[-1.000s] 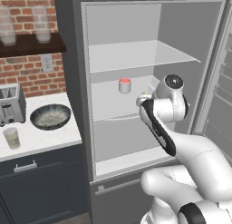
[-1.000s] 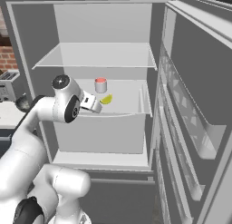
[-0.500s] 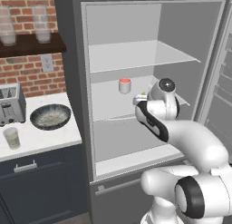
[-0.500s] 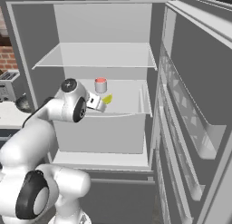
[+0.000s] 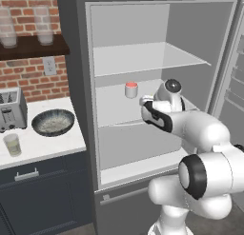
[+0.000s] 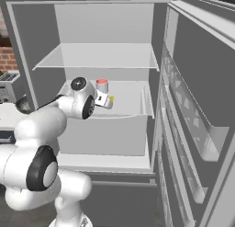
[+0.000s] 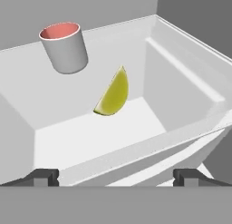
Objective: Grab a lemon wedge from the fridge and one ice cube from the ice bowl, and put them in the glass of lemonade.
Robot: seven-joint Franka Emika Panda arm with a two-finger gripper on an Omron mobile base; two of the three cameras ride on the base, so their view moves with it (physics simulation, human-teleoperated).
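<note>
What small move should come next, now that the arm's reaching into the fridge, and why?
Probably ease the open gripper forward and down toward the lemon wedge. It lies on the fridge shelf beyond the fingertips, apart from the red-topped cup, with nothing yet between the jaws.

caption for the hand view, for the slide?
Open gripper faces the lemon wedge on the fridge shelf, red-topped cup beside it.

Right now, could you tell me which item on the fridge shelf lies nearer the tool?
The lemon wedge, yellow-green and straight ahead of the open tool; the red-topped white cup stands farther back.
</note>
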